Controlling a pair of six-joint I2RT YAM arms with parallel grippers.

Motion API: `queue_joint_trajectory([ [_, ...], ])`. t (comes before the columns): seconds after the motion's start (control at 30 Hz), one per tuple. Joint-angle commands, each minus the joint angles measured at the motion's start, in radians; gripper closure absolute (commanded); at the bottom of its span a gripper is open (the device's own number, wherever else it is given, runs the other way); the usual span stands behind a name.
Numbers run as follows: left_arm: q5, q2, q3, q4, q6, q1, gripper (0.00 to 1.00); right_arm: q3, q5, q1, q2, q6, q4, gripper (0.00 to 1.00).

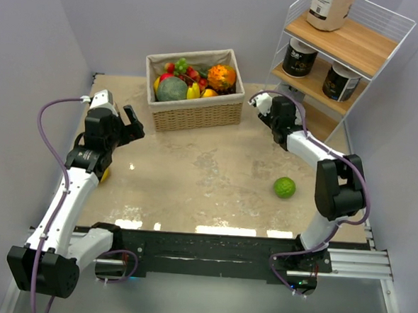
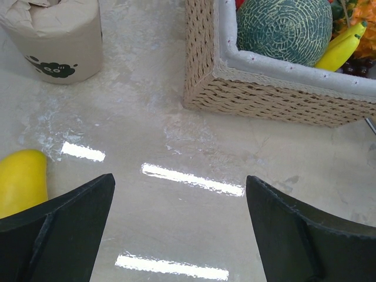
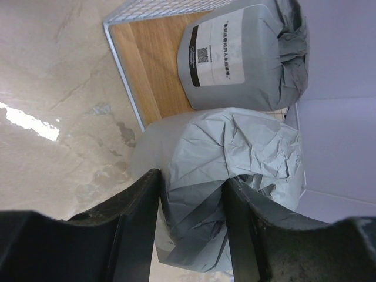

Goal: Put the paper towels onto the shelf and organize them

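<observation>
While R gripper (image 3: 191, 197) clamps grey roll (image 3: 235, 164), ease it onto shelf bottom board (image 3: 144, 64), snug beside shelved grey roll (image 3: 235, 53); L gripper (image 2: 179, 179) jaws apart.

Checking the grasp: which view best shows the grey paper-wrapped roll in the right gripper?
Right wrist: the grey paper-wrapped roll fills the frame, clamped in the right gripper between its black fingers, with the wrapper creases clear. Top external: too small to make out at the gripper's tip. Left wrist: not in view.
</observation>
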Motion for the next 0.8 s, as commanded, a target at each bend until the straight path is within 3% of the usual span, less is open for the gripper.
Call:
queue_joint_trajectory([
  [0.0,-0.005,-0.021,-0.006,0.040,0.002,-0.005,0.01,0.034,0.043,-0.018,0.024,-0.094,0.112,0.53],
  [0.37,-0.004,-0.015,-0.008,0.042,-0.001,-0.005,0.01,0.056,0.053,-0.100,0.081,-0.111,0.163,0.53],
  [0.77,-0.002,-0.008,-0.008,0.040,-0.001,-0.005,0.01,0.116,0.177,-0.129,0.164,-0.176,0.215,0.50],
])
